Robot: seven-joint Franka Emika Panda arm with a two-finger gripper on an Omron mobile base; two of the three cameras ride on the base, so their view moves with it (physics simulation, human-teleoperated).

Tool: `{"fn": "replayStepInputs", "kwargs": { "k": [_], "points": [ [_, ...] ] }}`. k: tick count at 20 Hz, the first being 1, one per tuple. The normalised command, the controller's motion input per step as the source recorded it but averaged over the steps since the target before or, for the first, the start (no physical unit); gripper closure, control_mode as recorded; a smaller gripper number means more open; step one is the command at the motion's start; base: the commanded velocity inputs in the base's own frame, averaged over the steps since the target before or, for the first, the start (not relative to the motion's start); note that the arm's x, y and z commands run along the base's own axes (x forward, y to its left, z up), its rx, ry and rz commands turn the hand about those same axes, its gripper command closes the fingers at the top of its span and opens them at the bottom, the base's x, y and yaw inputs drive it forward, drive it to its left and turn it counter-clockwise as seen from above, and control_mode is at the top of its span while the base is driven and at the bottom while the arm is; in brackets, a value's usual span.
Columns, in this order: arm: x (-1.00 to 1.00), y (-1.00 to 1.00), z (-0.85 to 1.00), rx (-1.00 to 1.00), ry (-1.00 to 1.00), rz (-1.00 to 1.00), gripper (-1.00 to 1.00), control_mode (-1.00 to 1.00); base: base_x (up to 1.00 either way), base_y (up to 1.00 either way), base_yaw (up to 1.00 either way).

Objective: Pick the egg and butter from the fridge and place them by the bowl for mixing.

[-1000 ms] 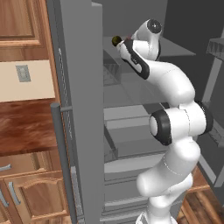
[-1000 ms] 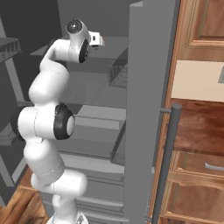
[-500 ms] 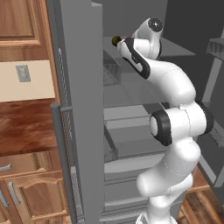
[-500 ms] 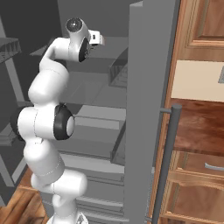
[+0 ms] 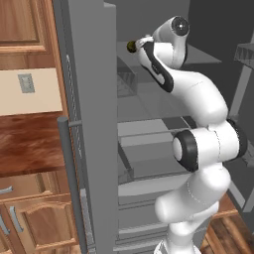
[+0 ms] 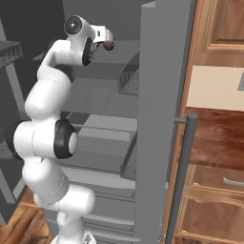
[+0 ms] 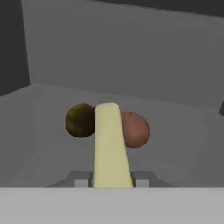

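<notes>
Gripper clamped on the pale yellow stick of butter, lifted just above the upper shelf of the tall grey fridge. Reddish-brown egg lies beyond and below it on one side, dark olive ball on the other. Lift higher first, then draw straight back; don't sweep sideways.

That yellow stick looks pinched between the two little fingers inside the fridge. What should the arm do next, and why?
Probably lift a little more and draw straight back out of the grey fridge. The gripper is shut on the pale yellow butter stick, and the reddish-brown egg and dark olive ball lie beyond and below its far end, so sideways motion could knock them.
</notes>
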Motion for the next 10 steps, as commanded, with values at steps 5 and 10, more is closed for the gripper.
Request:
{"fn": "replayStepInputs", "kwargs": {
  "k": [5, 10],
  "points": [
    [-1.00, 0.13, 0.50, 0.12, -0.07, -0.15, 1.00, -1.00, 0.00, 0.00, 0.00],
    [-1.00, 0.38, 0.26, 0.18, -0.01, -0.17, 1.00, -1.00, 0.00, 0.00, 0.00]
  ]
}}
